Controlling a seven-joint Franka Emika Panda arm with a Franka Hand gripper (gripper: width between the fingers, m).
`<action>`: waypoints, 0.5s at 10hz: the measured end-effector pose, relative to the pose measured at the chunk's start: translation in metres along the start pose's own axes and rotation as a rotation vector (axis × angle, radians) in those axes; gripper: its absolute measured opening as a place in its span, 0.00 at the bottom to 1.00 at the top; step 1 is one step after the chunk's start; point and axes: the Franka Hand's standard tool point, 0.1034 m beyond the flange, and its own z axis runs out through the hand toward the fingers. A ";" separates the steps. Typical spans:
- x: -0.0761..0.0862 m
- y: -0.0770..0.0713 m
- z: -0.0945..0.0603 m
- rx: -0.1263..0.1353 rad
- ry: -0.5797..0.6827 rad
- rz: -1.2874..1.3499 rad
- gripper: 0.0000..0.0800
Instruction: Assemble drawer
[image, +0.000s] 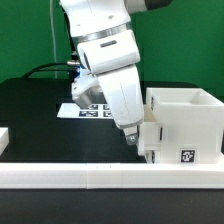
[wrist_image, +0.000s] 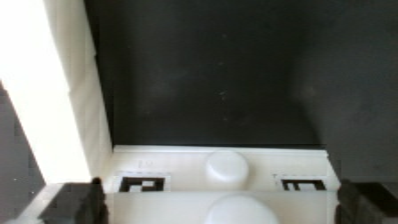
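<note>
The drawer's big white cube casing (image: 185, 118) stands at the exterior view's right, with a black-and-white tag on its near face. A small white tray (image: 150, 140) juts from the casing's side that faces the arm. My gripper (image: 134, 140) reaches down to that tray. In the wrist view the white face (wrist_image: 178, 160) below the tray carries two tags and a rounded knob (wrist_image: 226, 168). My gripper (wrist_image: 222, 207) is open, and its black fingers (wrist_image: 71, 205) stand on either side of the tray. Whether they touch it does not show.
A long low white rail (image: 110, 178) runs along the table's front edge. The marker board (image: 88, 108) lies behind the arm on the black table. A white piece (image: 4, 138) shows at the exterior view's left edge. The low white rail (wrist_image: 54, 100) runs beside the gripper.
</note>
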 end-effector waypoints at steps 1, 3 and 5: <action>0.002 0.000 0.001 0.001 -0.007 0.003 0.81; 0.004 0.000 0.000 0.009 -0.016 0.004 0.81; 0.011 0.001 0.002 0.019 -0.022 0.004 0.81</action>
